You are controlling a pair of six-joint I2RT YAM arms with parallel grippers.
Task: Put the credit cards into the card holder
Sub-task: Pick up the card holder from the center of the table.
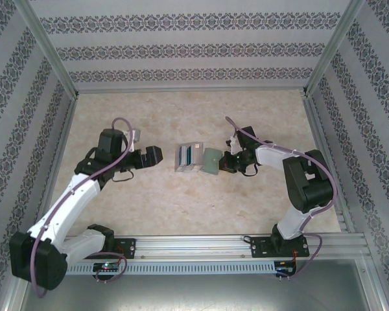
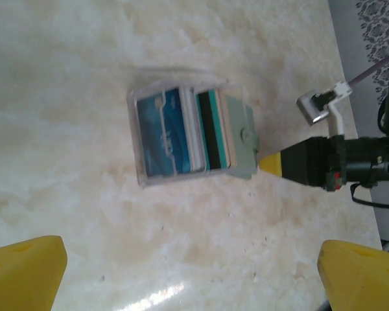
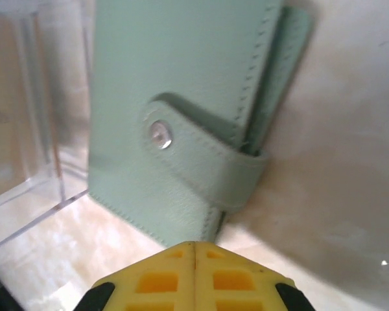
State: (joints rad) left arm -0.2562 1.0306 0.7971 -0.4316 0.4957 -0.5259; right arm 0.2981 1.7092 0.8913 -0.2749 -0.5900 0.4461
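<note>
The sage-green wallet (image 3: 181, 97) is seen snapped shut, touching the clear stand (image 2: 137, 139) in which the credit cards (image 2: 165, 133) are slotted. The right gripper (image 3: 194, 259) is pressed shut at the wallet's edge; the left gripper (image 2: 193, 272) is spread wide.

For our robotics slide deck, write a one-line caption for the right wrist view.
Right arm's shut yellow fingers face the snap-closed sage-green wallet beside a clear plastic stand.
</note>
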